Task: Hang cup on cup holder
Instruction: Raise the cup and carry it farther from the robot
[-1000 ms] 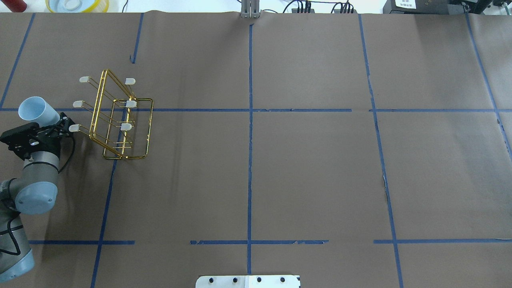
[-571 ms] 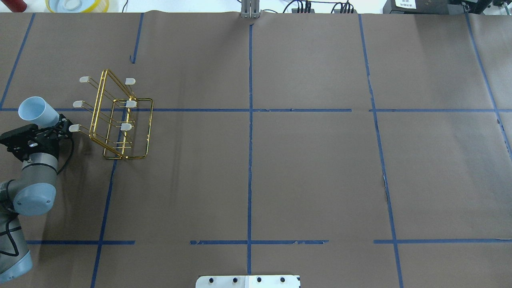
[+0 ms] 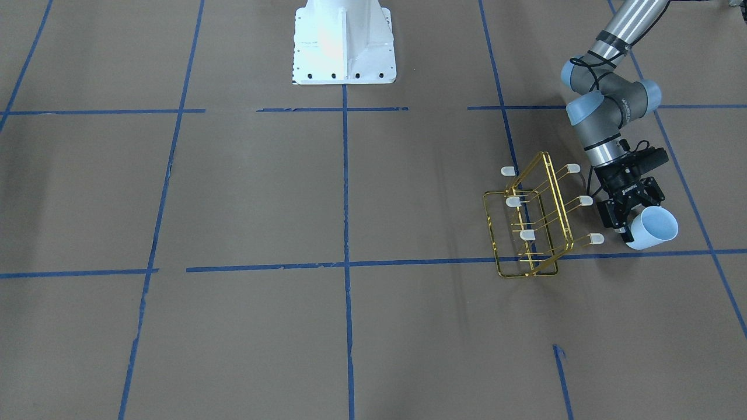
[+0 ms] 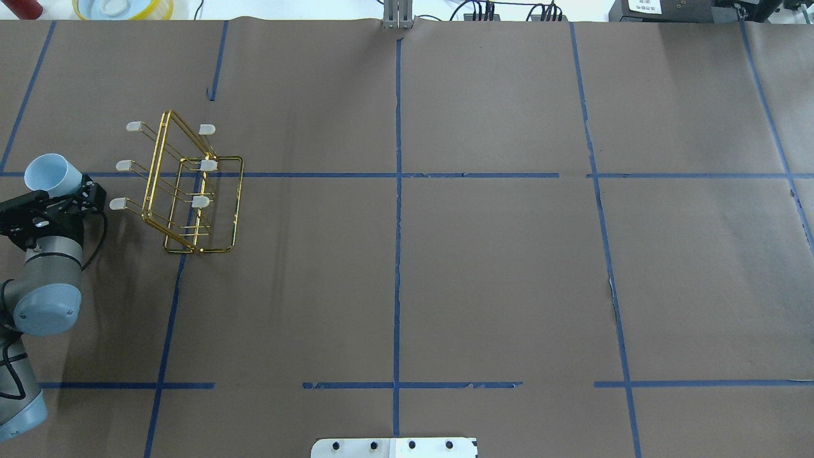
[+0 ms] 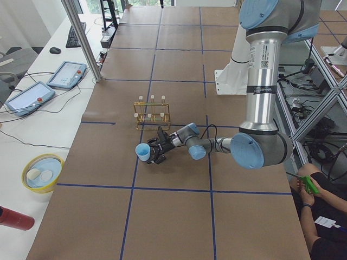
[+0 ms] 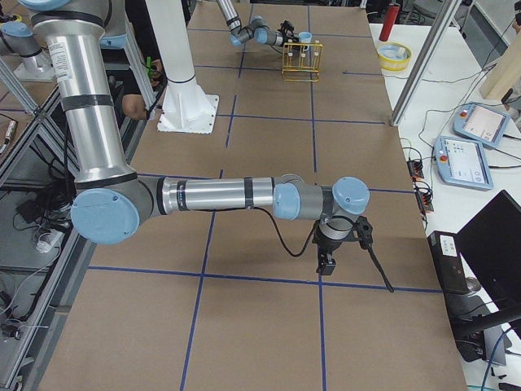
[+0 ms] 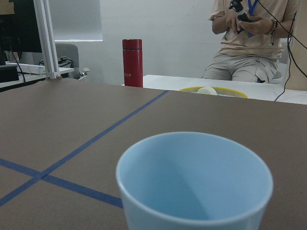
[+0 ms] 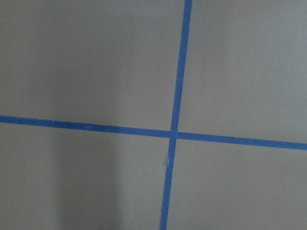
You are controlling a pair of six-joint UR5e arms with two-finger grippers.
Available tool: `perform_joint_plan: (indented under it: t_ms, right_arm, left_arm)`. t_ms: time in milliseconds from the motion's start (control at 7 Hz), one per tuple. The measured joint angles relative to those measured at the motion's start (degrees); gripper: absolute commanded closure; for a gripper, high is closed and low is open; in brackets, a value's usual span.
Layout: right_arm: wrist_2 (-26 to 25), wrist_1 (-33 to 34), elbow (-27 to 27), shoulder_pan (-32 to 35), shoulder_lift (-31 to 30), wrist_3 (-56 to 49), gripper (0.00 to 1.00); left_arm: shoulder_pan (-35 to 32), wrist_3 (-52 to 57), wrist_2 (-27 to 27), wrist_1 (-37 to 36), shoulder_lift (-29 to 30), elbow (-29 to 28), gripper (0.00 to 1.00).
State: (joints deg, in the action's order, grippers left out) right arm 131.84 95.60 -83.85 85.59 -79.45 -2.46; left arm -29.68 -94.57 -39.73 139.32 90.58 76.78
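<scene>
The pale blue cup (image 4: 49, 175) stands upright at my left gripper (image 4: 80, 189), mouth pointing up, on the table. The gripper is open. The gold wire cup holder (image 4: 189, 191) stands just right of it, apart from the cup, its nearest white cap (image 4: 116, 204) close to the gripper. In the front-facing view the cup (image 3: 653, 229) and gripper (image 3: 631, 221) sit right of the rack (image 3: 532, 224). The left wrist view shows the cup's open mouth (image 7: 194, 184). My right gripper (image 6: 326, 262) hangs over the table far off; I cannot tell its state.
A yellow bowl (image 4: 121, 7) and a red bottle (image 7: 132, 62) stand beyond the table's far left edge, and a person (image 7: 249, 43) sits there. The robot's white base (image 3: 344, 41) is at mid table. Blue tape lines (image 8: 175, 115) cross the brown paper.
My left arm has drawn back to the left with the cup, so the gap to the rack's nearest cap has widened. The rack has not moved.
</scene>
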Motion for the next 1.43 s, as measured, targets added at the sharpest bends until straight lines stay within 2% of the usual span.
perform_joint_plan:
  t_ms: [571, 714, 857, 1000, 1143, 1286, 1429]
  right_arm:
    - [0.0, -0.01, 0.0, 0.02, 0.0, 0.0, 0.0]
    - [0.0, 0.0, 0.0, 0.0, 0.0, 0.0, 0.0]
    - [0.0, -0.02, 0.0, -0.01, 0.0, 0.0, 0.0]
    - [0.0, -0.02, 0.0, 0.0, 0.0, 0.0, 0.0]
    - [0.0, -0.03, 0.0, 0.01, 0.0, 0.0, 0.0]
    - [0.0, -0.02, 0.0, 0.02, 0.0, 0.0, 0.0]
    - [0.0, -0.02, 0.0, 0.02, 0.0, 0.0, 0.0]
  left_arm:
    - [-0.56, -0.16, -0.06, -0.01, 0.22, -0.29, 0.02]
    - [-0.64, -0.17, -0.08, -0.01, 0.26, -0.4, 0.13]
    - [-0.68, -0.17, -0.1, -0.01, 0.31, -0.51, 0.37]
    - [-0.74, -0.18, -0.18, -0.01, 0.35, -0.54, 0.69]
    - [-0.85, -0.16, -0.33, 0.01, 0.37, -0.57, 0.95]
    - [-1.24, -0.08, -0.55, 0.09, 0.36, -0.52, 1.0]
    - [-2.23, 0.13, -1.25, 0.68, 0.28, 0.02, 1.0]
